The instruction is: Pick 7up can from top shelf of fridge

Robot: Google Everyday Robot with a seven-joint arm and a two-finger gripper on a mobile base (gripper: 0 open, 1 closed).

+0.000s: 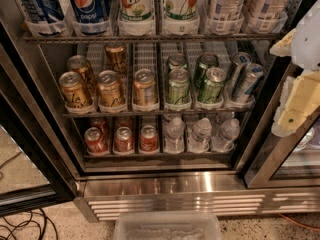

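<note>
Two 7up cans (136, 1) (181, 1), white with green lettering, stand side by side in the middle lanes of the top shelf (150, 37) of the open fridge (175, 186); their tops are cut off by the picture's upper edge. Blue Pepsi cans (90, 4) stand to their left and white cans (225, 4) to their right. My gripper (284, 86), white with cream fingers (300, 101), hangs at the right edge in front of the fridge's right frame. It is open and empty, well right of and below the 7up cans.
The middle rack holds gold cans (110, 89) and green cans (178, 86). The bottom rack holds red cans (122, 139) and water bottles (200, 134). The black-framed door (30, 149) stands open at left. A clear plastic bin (167, 226) and cables (20, 226) lie on the floor.
</note>
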